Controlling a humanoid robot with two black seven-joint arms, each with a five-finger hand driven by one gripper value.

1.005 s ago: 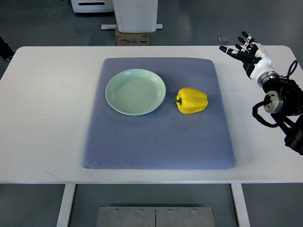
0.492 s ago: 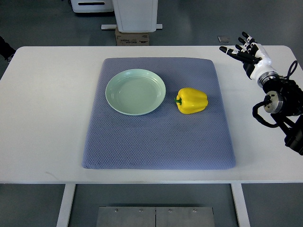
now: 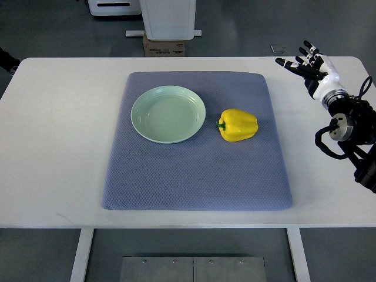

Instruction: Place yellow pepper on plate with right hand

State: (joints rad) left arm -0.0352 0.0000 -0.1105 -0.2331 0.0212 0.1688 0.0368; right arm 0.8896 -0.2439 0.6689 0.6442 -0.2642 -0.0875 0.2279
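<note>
Table [image 3: 59, 147] is white, fills most of the view; its front legs are cut off by the bottom edge. Gray-blue quilted mat [image 3: 194, 176] lies centered on it, covers approx the middle third. Right arm [image 3: 352, 138] comes in from the right edge, black joints & looped cables over the table's right side, lower part cut off by the frame. Pale green plate [image 3: 168, 114] sits on the mat's upper left area, nothing on it. Right hand [image 3: 310, 66] is up by the table's far right corner, white wrist w/ black fingers spread & relaxed, holding nothing, pointing up-left; well apart from the pepper. It hangs above the tabletop, not touching it. Yellow pepper [image 3: 238, 124] lies on its side on the mat, just right of the plate w/ a small gap, green stem toward the plate. Cardboard box [image 3: 164, 46] behind the table's far edge, partly hidden by the white unit above it; print too small to read.
</note>
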